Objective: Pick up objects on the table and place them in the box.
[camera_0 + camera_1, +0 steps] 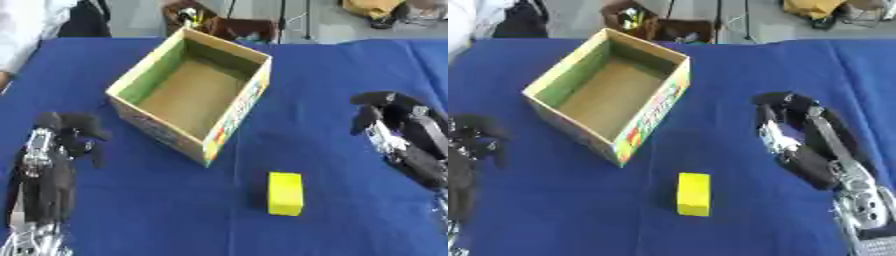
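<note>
**One yellow block left out, both hands empty**

Only one thing sat outside the box: a yellow block [285,193] lying flat on the blue table [350,75], below and to the left of the right hand [785,137], near it but not touching. That hand hung over the cloth with its fingers curled down, holding nothing, probably parked that way because it was the closer one for the pickup. The left hand [66,137] was also curled and empty, well apart from the block on the far side. The cardboard box [234,116] stood open-topped between the two hands, up and left of the right one, and looked empty inside. My guess is the open top faced up so a drop from above would work.
</note>
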`<action>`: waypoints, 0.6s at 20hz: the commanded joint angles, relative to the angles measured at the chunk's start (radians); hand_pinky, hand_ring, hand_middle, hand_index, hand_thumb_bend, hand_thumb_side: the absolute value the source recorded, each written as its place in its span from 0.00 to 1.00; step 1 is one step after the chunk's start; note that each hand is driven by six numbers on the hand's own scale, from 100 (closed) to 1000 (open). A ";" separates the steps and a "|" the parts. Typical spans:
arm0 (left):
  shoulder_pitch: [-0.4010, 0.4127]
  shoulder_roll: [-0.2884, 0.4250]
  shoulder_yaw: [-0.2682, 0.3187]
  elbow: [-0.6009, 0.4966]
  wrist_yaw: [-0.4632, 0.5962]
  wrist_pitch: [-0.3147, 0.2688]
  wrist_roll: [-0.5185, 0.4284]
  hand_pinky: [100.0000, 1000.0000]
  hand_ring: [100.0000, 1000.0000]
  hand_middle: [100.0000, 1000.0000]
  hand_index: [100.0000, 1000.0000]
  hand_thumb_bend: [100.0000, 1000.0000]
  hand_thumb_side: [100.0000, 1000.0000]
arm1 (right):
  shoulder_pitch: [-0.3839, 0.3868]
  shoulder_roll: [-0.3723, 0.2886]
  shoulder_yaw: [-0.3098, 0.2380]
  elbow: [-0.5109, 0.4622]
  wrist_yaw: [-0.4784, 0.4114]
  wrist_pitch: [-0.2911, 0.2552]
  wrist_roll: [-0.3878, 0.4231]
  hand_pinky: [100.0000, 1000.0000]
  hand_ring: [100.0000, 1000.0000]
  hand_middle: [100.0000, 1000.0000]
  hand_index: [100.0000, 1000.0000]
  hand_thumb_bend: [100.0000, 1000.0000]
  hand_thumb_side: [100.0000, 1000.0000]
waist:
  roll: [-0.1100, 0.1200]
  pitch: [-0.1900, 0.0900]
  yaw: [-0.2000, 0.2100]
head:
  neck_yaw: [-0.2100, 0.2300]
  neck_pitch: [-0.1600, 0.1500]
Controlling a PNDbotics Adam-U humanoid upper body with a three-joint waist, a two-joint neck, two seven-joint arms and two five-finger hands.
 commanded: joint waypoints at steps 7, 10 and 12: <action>-0.003 0.003 -0.004 -0.019 -0.006 0.002 -0.004 0.15 0.45 0.39 0.56 0.00 0.95 | -0.042 -0.099 0.018 -0.021 0.086 -0.041 0.013 0.69 0.53 0.50 0.78 0.00 0.44 | -0.004 -0.019 -0.003 | 0.001 -0.012; -0.002 0.006 -0.006 -0.019 -0.005 0.004 -0.005 0.15 0.45 0.39 0.56 0.00 0.95 | -0.075 -0.192 0.047 -0.021 0.181 -0.058 0.034 0.71 0.60 0.56 0.82 0.00 0.34 | -0.009 -0.024 -0.004 | -0.002 -0.010; -0.001 0.007 -0.007 -0.019 -0.004 0.006 -0.006 0.15 0.46 0.39 0.56 0.00 0.95 | -0.092 -0.245 0.071 -0.021 0.234 -0.054 0.052 0.72 0.62 0.59 0.83 0.00 0.32 | -0.012 -0.027 -0.004 | -0.003 -0.008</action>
